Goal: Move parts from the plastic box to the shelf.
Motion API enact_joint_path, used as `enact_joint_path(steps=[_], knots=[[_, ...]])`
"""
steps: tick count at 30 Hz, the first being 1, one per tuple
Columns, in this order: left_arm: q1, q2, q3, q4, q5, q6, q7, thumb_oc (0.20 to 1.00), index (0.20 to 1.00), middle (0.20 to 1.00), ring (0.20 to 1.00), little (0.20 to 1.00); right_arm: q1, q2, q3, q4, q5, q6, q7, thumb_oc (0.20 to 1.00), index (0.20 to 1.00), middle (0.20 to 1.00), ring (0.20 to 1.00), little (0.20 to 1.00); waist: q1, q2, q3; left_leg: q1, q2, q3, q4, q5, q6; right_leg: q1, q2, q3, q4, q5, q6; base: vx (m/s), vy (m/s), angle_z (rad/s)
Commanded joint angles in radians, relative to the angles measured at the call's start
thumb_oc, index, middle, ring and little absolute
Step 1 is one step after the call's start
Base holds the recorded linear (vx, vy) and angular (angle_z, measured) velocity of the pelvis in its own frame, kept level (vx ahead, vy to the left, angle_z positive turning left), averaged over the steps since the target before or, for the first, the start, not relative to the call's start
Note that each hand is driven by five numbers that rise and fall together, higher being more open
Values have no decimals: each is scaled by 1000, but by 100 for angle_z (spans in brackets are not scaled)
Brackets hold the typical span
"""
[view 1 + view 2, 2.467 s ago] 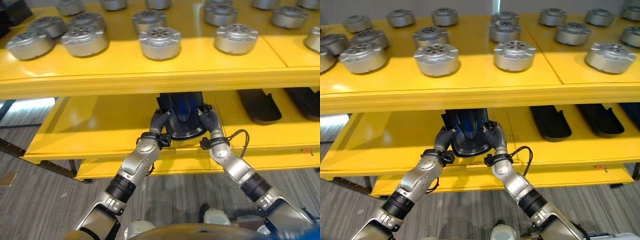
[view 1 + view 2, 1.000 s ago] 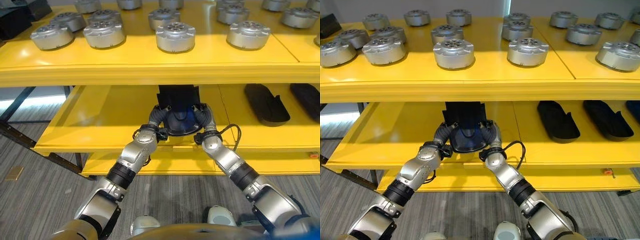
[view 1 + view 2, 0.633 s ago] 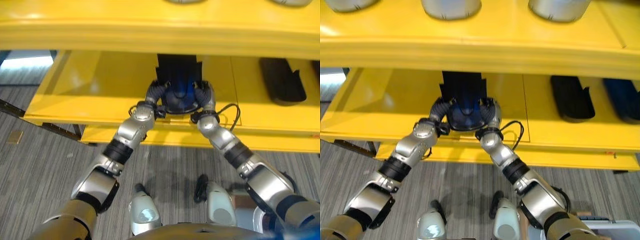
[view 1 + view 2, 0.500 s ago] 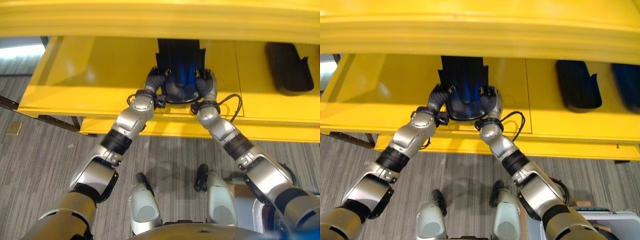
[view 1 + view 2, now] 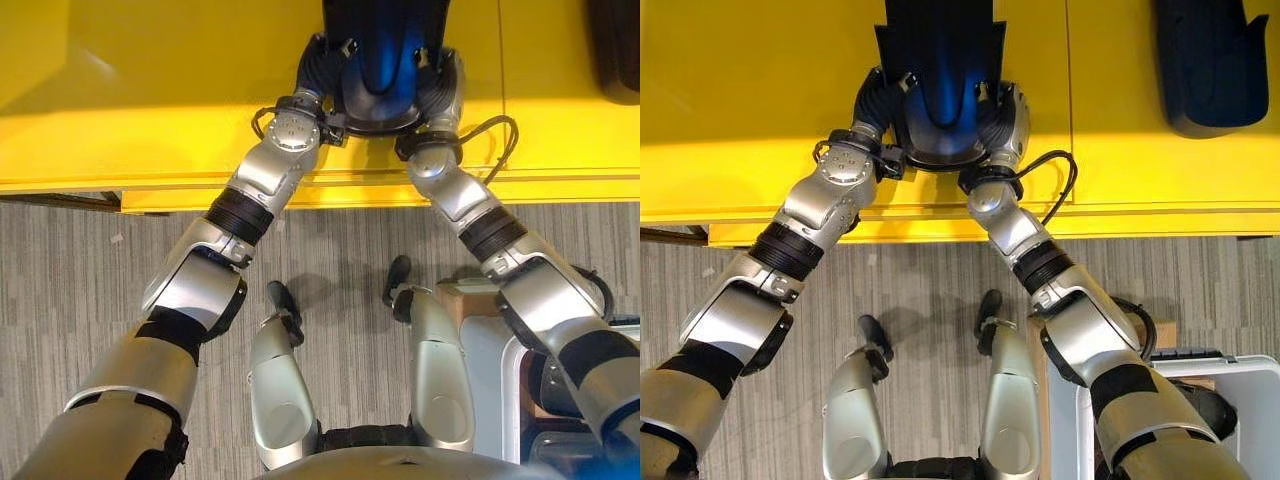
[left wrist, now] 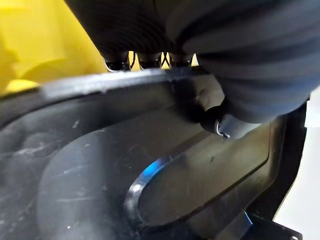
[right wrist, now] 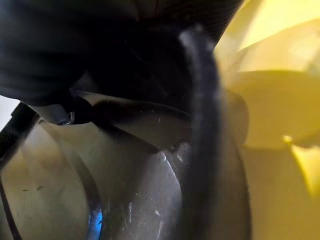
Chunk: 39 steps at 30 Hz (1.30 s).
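The view has tipped further down than half a second ago: the upper shelf edge has gone out of sight and more grey floor (image 5: 940, 290) shows, while the hands lower the part towards the yellow shelf (image 5: 760, 110). The dark, blue-glinting part (image 5: 940, 100) is held just above the shelf near its front edge, with the left hand (image 5: 872, 110) clasped on one side and the right hand (image 5: 1008, 115) on the other. In each wrist view the fingers reach over the part's rim and the thumb presses inside it. The part's far end is cut off at the top. A second dark part (image 5: 1205, 60) lies further right, also cut off. A grey box corner (image 5: 1230, 400) shows by the right arm.
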Motion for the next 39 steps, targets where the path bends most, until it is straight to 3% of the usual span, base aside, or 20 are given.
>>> enact_joint_path(steps=[1,17,18,19,20,24,30,32,39], knots=[[-104,-30,-85,-97,60,-118,-46,200,200,200,200,200,-135,-26,2,35,32,-29,-17,200,200,200,200,200,9,7,-41,-65,-29,39,-62,33,-13,13,49,98,1,-87,116,0,0,0],[-135,-39,-98,-16,80,-147,-30,200,200,200,200,200,-198,-55,12,91,15,-76,-13,200,200,200,200,200,7,1,-41,-66,-28,39,-73,42,-19,-1,61,91,8,-85,106,1,-1,0],[-139,-39,-99,-10,73,-148,-22,244,244,244,244,244,-204,-55,15,91,16,-76,-15,200,200,200,200,200,8,1,-41,-66,-28,38,-71,42,-19,0,61,89,12,-87,105,0,0,0],[-141,-40,-99,-3,74,-153,-23,542,542,542,542,542,-209,-52,18,98,17,-83,-24,416,416,416,416,416,9,1,-41,-66,-28,37,-71,43,-19,0,62,88,15,-88,105,16,-36,0],[-143,-39,-100,3,68,-163,-29,1000,1000,1000,1000,1000,-215,-48,16,101,25,-93,-42,1000,1000,1000,1000,1000,12,1,-41,-66,-27,35,-70,44,-20,0,62,86,18,-89,104,6,-32,0],[-140,-36,-94,5,51,-163,-25,1000,1000,1000,1000,1000,-219,-46,8,103,18,-91,-61,1000,1000,1000,1000,1000,15,3,-41,-61,-28,33,-76,47,-21,3,61,80,21,-91,103,-1,-8,0],[-115,-41,-72,9,68,-208,11,1000,1000,1000,1000,1000,-206,-40,-11,92,-2,-106,-128,1000,1000,1000,1000,1000,15,5,-41,-52,-27,32,-80,47,-19,13,61,80,18,-94,102,0,0,0],[-102,-35,-62,-1,82,-251,43,1000,1000,1000,1000,1000,-198,-44,-27,72,-56,-140,-191,1000,1000,1000,1000,1000,14,7,-41,-42,-28,31,-86,47,-19,22,60,79,15,-96,105,0,0,0],[-86,-48,-39,-34,137,-284,116,1000,1000,1000,1000,1000,-166,-38,-74,-2,-116,-147,-197,1000,1000,1000,1000,1000,10,9,-42,-30,-29,34,-90,43,-14,30,59,84,22,-105,107,0,4,0]])
